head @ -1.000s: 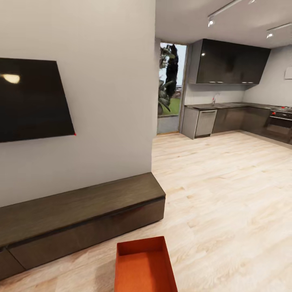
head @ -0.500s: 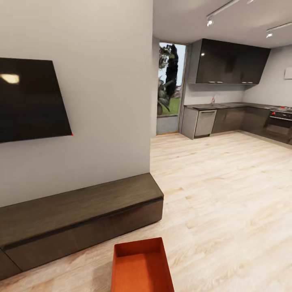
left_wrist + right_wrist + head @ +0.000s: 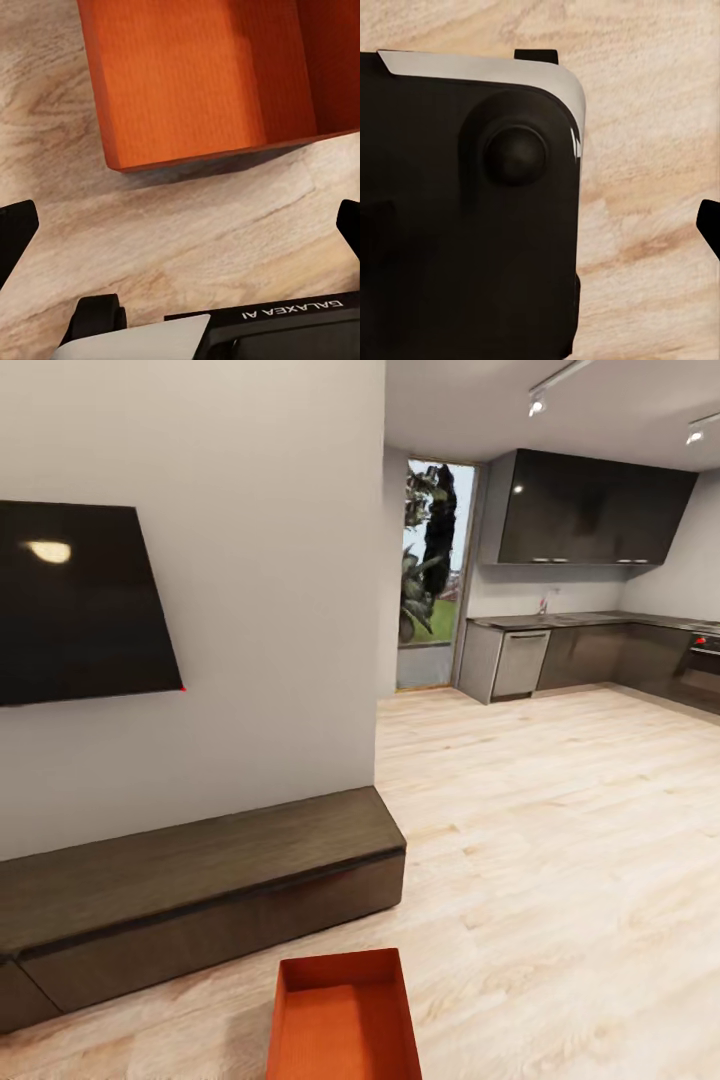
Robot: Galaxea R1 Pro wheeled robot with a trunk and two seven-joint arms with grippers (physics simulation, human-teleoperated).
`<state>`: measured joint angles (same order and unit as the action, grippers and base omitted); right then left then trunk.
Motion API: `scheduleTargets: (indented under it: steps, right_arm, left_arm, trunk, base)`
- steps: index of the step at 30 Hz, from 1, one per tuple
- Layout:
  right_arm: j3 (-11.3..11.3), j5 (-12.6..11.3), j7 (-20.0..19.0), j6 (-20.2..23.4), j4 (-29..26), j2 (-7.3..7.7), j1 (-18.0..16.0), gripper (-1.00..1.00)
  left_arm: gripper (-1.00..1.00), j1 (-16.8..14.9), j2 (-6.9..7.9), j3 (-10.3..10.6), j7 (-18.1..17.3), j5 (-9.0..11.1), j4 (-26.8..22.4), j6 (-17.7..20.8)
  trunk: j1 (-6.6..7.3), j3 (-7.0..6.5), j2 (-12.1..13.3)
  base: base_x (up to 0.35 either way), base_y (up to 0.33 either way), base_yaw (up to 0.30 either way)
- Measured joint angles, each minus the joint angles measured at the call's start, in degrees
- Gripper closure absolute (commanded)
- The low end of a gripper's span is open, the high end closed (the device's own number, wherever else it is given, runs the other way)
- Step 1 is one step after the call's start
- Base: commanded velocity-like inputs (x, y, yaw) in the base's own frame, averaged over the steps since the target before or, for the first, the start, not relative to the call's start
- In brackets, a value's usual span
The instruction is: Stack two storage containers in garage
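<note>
Sitting on the light wood plank floor (image 3: 560, 840) at the bottom centre of the head view is one orange-red storage container (image 3: 343, 1020), open-topped and empty, just in front of the long low dark-brown cabinet (image 3: 190, 890) that is running along the grey wall under the black TV (image 3: 80, 605) at the left of the frame. In the left wrist view the same container (image 3: 202, 75) is filling the upper part of the frame, its finely ribbed bottom showing, while the left claw (image 3: 180, 229) is hanging apart from it over bare planks, its two dark fingertips (image 3: 15, 232) showing at the far left and right edges, spread wide with nothing between them. Along the lower edge of that view a black part of the robot's body is carrying white lettering, upside down, reading "GALAXEA AI". In the right wrist view a black body panel is taking up the left of the frame over wood floor, and a single dark fingertip (image 3: 710, 225) is showing at the right edge, so whether the right claw is open or closed cannot be told. A kitchen with dark cabinets (image 3: 590, 510) is lying at the upper right of the head view.
</note>
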<state>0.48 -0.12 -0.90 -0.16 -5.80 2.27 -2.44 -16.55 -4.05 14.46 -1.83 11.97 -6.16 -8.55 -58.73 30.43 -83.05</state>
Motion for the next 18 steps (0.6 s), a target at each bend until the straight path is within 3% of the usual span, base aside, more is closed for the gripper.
scheduleTargets:
  steps: [18]
  right_arm:
    - [0.0,0.0,0.0,0.0,0.0,0.0,0.0,-1.0]
  left_arm:
    - [-1.0,0.0,0.0,0.0,0.0,0.0,0.0,0.0]
  trunk:
    - [0.0,0.15,0.0]
  base:
    - [0.094,0.03,0.036]
